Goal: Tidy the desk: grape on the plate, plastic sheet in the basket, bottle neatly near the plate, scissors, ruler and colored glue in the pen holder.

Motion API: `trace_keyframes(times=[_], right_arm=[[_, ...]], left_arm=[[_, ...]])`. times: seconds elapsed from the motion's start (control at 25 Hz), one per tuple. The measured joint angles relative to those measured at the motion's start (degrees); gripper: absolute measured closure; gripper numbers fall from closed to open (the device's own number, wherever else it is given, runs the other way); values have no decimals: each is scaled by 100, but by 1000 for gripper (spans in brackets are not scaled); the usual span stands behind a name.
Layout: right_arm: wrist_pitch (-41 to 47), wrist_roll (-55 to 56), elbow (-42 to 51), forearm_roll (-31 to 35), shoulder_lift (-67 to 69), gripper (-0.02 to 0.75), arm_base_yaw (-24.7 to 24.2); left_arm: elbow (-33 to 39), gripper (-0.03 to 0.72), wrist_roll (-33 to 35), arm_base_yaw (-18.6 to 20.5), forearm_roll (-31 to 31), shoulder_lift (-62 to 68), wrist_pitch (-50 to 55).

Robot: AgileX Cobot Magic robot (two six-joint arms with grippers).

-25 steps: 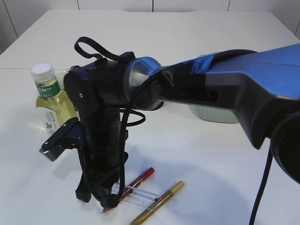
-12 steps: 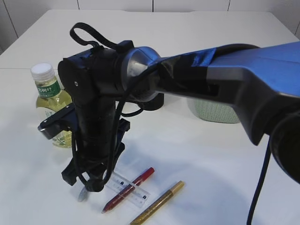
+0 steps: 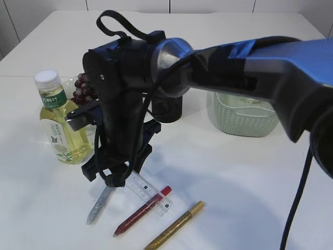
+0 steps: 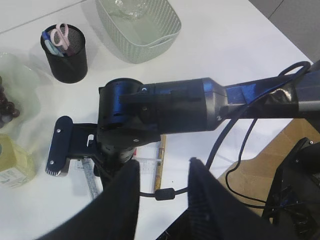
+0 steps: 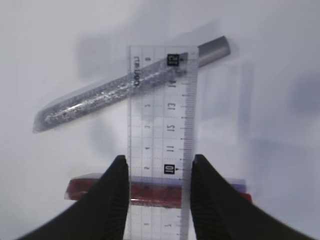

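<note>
1. The right gripper (image 5: 156, 172) is pinching the clear ruler (image 5: 161, 135) by its two long edges, a black finger pressing on either side.
2. In the right wrist view the ruler is crossing over the silver glue pen (image 5: 105, 100) and the red glue pen (image 5: 150, 192); whether it is touching them is unclear.
3. In the exterior view the ruler (image 3: 146, 188) is being held in front of the pen holder (image 3: 167, 108), tilted, under the dark wrist of the right arm.
4. The gold glue pen (image 3: 175, 225) is lying on the desk (image 3: 234, 182) in front of the pen holder, just right of the red pen.
5. The scissors (image 4: 61, 35) are standing in the pen holder, handles up.
6. The bottle (image 3: 58, 121) is standing upright left of the pen holder, and the grape bunch (image 3: 83, 89) is sitting on the plate (image 4: 22, 95) behind the bottle.
7. The basket (image 3: 244, 115) is sitting right of the pen holder.
8. The left gripper (image 4: 161, 185) is hovering high above the right arm, its fingers spread and holding nothing.
</note>
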Motion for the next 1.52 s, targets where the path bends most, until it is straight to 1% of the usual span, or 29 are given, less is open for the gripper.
trace_keyframes(times=[0.2, 0.44, 0.56, 0.72, 0.88, 1.04, 1.12, 1.24, 1.32, 1.52], right_arm=[[9, -35, -9, -257, -201, 438, -199], [12, -67, -9, -327, -489, 438, -523], [9, -67, -9, -483, -779, 438, -617], [-469, -67, 3, -854, -1209, 439, -653], [-1267, -80, 385, -1079, -1651, 438, -653], [-2249, -80, 1247, -1249, -2150, 439, -685], [-2882, -80, 1784, -1284, -2430, 439, -722], [-3889, -45, 2472, -1341, -2797, 439, -869], [-4501, 18, 2775, -1379, -2947, 439, -1025], [-5727, 103, 2962, -1442, -2980, 439, -1491]], left_arm=[[0, 445, 0, 0, 10, 0, 0], [0, 445, 0, 0, 70, 0, 0], [0, 445, 0, 0, 103, 0, 0], [0, 445, 0, 0, 111, 0, 0], [0, 445, 0, 0, 116, 0, 0], [0, 445, 0, 0, 116, 0, 0], [0, 445, 0, 0, 125, 0, 0], [0, 445, 0, 0, 125, 0, 0], [0, 445, 0, 0, 125, 0, 0], [0, 445, 0, 0, 129, 0, 0]])
